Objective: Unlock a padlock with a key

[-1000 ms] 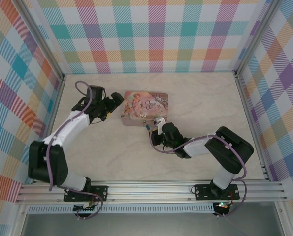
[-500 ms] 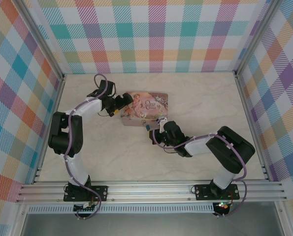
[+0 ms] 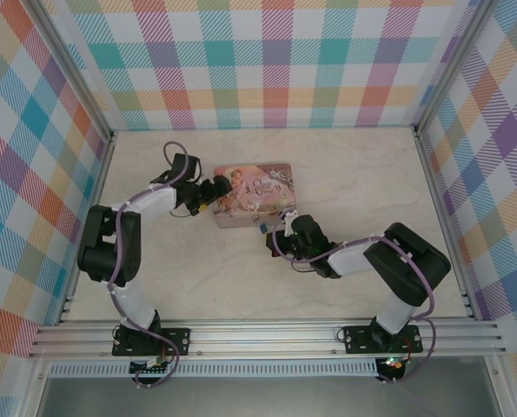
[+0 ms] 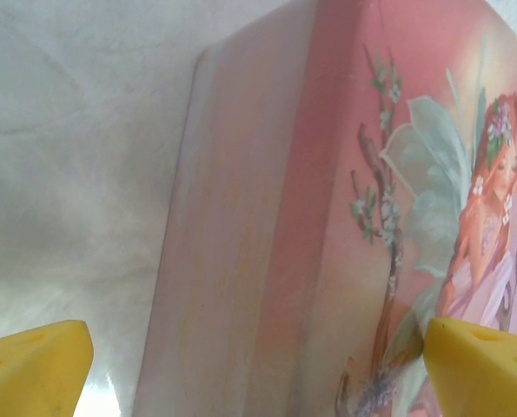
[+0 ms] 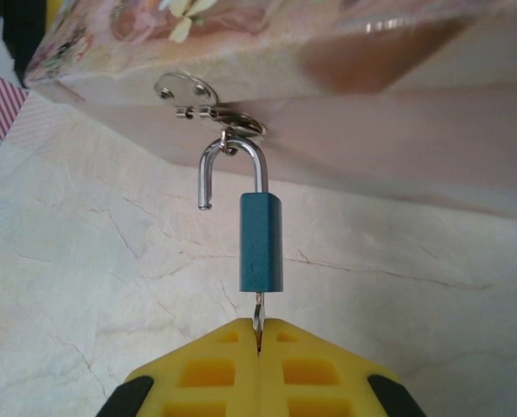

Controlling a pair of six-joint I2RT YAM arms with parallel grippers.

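As the right hand (image 5: 258, 343) clamped shut on the key (image 5: 257, 313), seated in the padlock (image 5: 261, 241) base, the shackle, one leg free, hooked the clasp of the pink tin (image 5: 371, 87) on the tabletop (image 5: 93, 261); the left hand (image 4: 258, 369), spread wide, straddled the tin's end.

On the table (image 3: 371, 174) the tin (image 3: 254, 193) sits mid-way across, the left gripper (image 3: 213, 191) at its left end, one finger on either side of that end (contact unclear). The padlock (image 5: 261, 241) hangs from the latch (image 5: 210, 113) on the tin's near wall, with the key (image 5: 257, 308) in its underside. The right gripper (image 5: 259, 343) is just in front, pinching the key's free end.
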